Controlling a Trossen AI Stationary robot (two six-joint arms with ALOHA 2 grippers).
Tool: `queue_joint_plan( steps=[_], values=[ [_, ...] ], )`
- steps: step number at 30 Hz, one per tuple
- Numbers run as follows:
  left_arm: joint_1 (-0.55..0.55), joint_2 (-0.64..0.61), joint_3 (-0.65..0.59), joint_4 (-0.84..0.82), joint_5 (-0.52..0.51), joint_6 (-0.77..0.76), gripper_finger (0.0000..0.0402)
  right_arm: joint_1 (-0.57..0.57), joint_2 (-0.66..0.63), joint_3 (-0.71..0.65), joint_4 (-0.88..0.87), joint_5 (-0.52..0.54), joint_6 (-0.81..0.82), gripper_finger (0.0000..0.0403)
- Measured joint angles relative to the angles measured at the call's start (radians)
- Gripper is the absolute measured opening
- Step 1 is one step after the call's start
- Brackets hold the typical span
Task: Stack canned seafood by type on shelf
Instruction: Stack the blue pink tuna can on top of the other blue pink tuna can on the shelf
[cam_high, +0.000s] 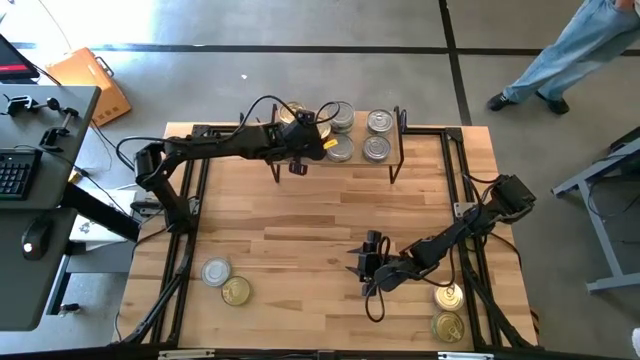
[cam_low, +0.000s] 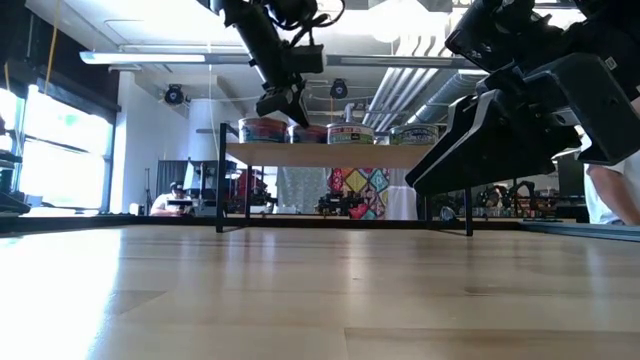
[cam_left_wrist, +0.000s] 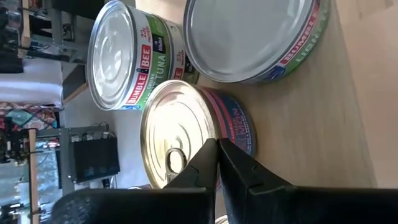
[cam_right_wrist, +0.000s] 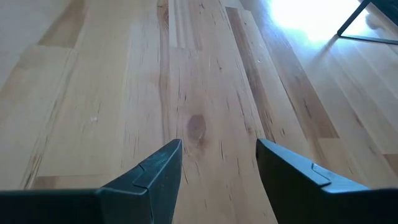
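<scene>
Roughly half done: several tins sat on the shelf (cam_high: 385, 168); four remained on the surface (cam_high: 300, 250) before it. Left claw (cam_high: 297, 166) pressed together empty at shelf; right claw (cam_high: 368, 262) spread, empty.

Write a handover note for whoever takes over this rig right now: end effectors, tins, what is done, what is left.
Left end effector: shut, empty, hovering at the shelf's left end, next to a gold-lidded tin.
Right end effector: open, empty, low over bare tabletop.
Done: tins on the shelf, mostly silver-lidded.
Left: four tins on the table, one silver and one gold at front left, two gold at front right.
</scene>
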Motion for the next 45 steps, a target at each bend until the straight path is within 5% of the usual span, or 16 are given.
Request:
queue_joint_plan(
  steps=[18, 24, 30, 37, 45],
  values=[
    [-0.002, -0.093, 0.003, -0.002, -0.017, -0.017, 0.0001, 0.000, 0.000, 0.000, -0.008, 0.000, 0.000, 0.0199],
    [0.015, -0.088, 0.003, -0.011, 0.207, -0.082, 0.0009, 0.000, 0.000, 0.000, -0.008, 0.000, 0.000, 0.0199],
    [0.067, -0.086, 0.003, -0.009, 0.338, -0.133, 0.0087, 0.000, 0.000, 0.000, -0.007, 0.000, 0.002, 0.0199],
    [0.106, -0.037, 0.003, -0.028, 0.334, -0.093, 0.0161, 0.000, 0.000, 0.000, -0.007, 0.000, 0.004, 0.0199],
    [0.094, 0.019, 0.005, -0.030, 0.201, -0.039, 0.0119, 0.000, 0.000, 0.000, -0.004, 0.000, 0.001, 0.0199]
  ],
)
